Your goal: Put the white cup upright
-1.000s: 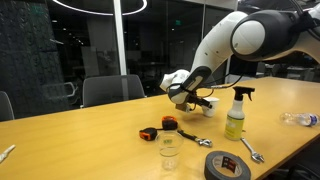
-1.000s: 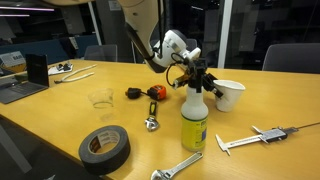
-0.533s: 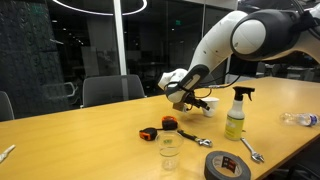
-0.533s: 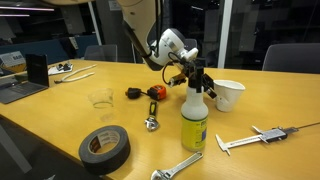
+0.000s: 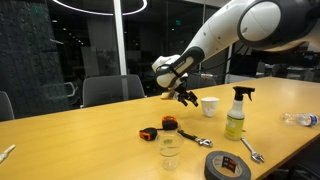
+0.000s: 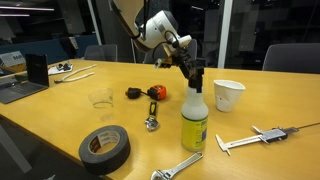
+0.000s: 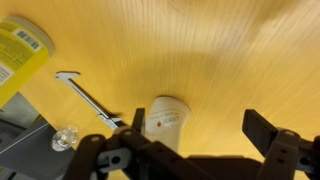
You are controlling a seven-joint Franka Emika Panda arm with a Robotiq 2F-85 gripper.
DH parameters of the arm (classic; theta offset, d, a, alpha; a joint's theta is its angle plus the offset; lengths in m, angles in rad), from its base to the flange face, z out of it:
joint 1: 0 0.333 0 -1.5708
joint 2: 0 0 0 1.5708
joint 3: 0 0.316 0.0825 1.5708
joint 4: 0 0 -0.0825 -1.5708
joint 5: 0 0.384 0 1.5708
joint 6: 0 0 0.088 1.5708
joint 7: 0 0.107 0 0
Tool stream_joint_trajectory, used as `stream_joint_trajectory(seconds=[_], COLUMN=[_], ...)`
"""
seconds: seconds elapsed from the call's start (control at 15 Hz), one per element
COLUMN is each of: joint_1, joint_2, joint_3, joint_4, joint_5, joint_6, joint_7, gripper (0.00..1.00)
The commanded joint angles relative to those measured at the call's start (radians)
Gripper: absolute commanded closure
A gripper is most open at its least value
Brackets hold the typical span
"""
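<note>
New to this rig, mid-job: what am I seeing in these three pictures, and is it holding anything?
The machine is one robot arm ending in a two-fingered gripper. Two pictures come from cameras standing off the table, at different spots; the third is from a camera on the wrist, looking down past the fingers. On the wooden table stand the white cup, upright, a spray bottle with a yellow label and a clear tumbler; a roll of black tape and a wrench lie nearby. The gripper hangs above the table, fingers apart, holding nothing; the cup stands free of it.
</note>
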Motion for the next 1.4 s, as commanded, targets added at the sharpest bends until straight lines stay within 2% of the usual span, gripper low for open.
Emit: stream_joint_trajectory(seconds=[0.0, 0.27, 0.6, 1.07, 1.33], joint_1=[-0.001, -0.010, -0.032, -0.064, -0.077], joint_2=[-0.122, -0.281, -0.528, -0.899, -1.050], joint_3=[0.017, 0.022, 0.026, 0.029, 0.033], joint_4=[0.034, 0.034, -0.059, -0.337, -0.508], joint_5=[0.113, 0.234, 0.349, 0.450, 0.444], joint_6=[-0.030, -0.084, -0.200, -0.342, -0.324], joint_7=[-0.228, -0.495, -0.809, -1.204, -1.346], gripper=[0.00, 0.00, 0.00, 0.00, 0.00])
